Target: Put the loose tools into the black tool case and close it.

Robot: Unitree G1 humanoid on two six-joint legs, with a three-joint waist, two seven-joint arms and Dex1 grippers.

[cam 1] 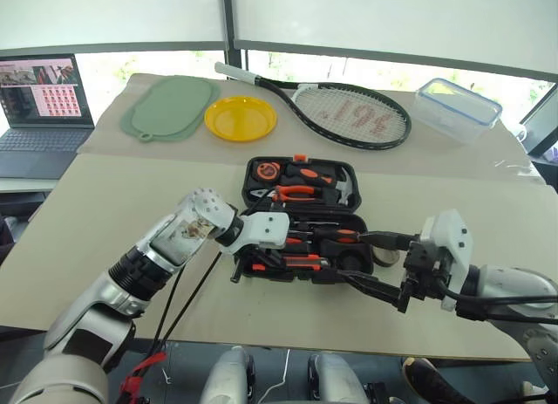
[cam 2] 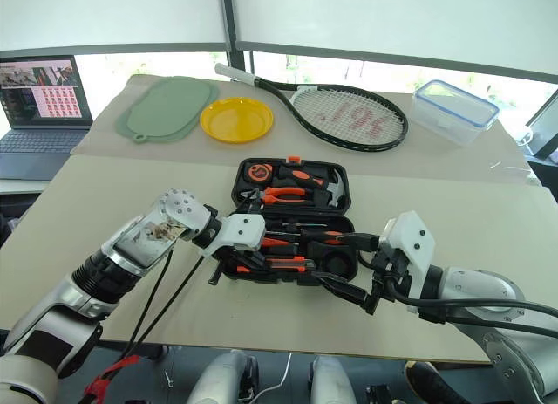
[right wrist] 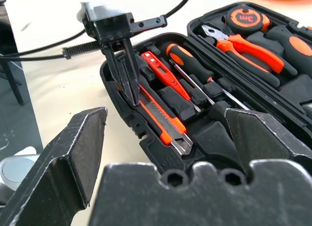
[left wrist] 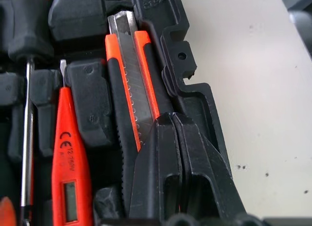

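Observation:
The black tool case (cam 1: 249, 182) lies open in the middle of the table. A black-and-orange utility knife (left wrist: 130, 89) rests in the recess along its front wall. My left gripper (right wrist: 132, 100) is shut, its tips pressed together on the rear end of the knife (right wrist: 163, 121). An orange tester screwdriver (left wrist: 68, 162) and a black-and-orange screwdriver (right wrist: 187, 60) lie in the recesses beside it. My right gripper (cam 1: 357, 260) stands open at the case's right front corner, holding nothing. A small greyish round thing (cam 1: 387, 257), perhaps the tape roll, sits on the table by that corner.
Orange-handled pliers (cam 1: 295, 193), a tape measure (cam 1: 268, 170) and a hammer (cam 1: 344, 188) sit in the lid half. Behind the case lie a racket (cam 1: 349, 114), a yellow plate (cam 1: 240, 118), a green mat (cam 1: 170, 107) and a clear box (cam 1: 456, 108). A laptop (cam 1: 39, 107) stands far left.

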